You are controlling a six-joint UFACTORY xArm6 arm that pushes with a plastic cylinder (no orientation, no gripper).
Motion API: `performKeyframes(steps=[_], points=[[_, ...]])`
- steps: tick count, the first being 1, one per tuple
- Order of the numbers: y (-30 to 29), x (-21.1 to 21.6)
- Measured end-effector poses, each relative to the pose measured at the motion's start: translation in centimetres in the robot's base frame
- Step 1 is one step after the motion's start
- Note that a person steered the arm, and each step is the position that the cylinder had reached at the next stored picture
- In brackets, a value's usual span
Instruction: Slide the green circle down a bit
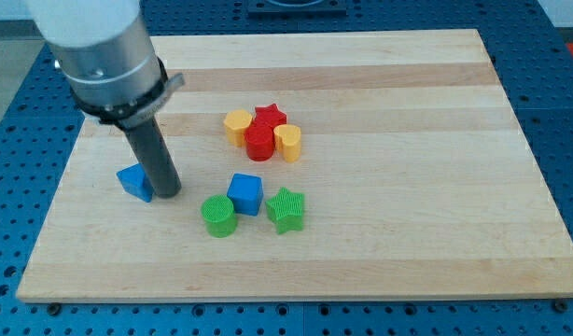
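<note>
Tip [168,194] beside blue block

table [408,112]: pale wood in lengthwise planks, smooth, matt, visible grain
rod [154,154]: dark, smooth, faint sheen, material unclear
arm housing [100,47]: grey, metal-looking, brushed sheen
green circle [218,216]: plastic-looking, matt, fine ridged layers on its side
green star [286,209]: same ridged, matt finish
blue cube [245,194]: matt, plastic-looking, flat smooth faces
blue block [133,181]: matt, plastic-looking
red and yellow blocks [261,133]: matt, plastic-looking
surround [16,168]: blue perforated panel, slight gloss
</note>
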State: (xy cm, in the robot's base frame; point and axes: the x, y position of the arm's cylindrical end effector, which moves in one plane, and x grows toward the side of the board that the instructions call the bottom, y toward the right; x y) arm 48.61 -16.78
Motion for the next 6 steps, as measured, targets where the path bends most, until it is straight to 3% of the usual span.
performKeyframes(steps=[1, 2, 3, 4, 6], points=[[-3.3, -2.9], [-2.9, -3.5], [1.9, -3.5], [5.6, -1.7], [4.5, 3.4]])
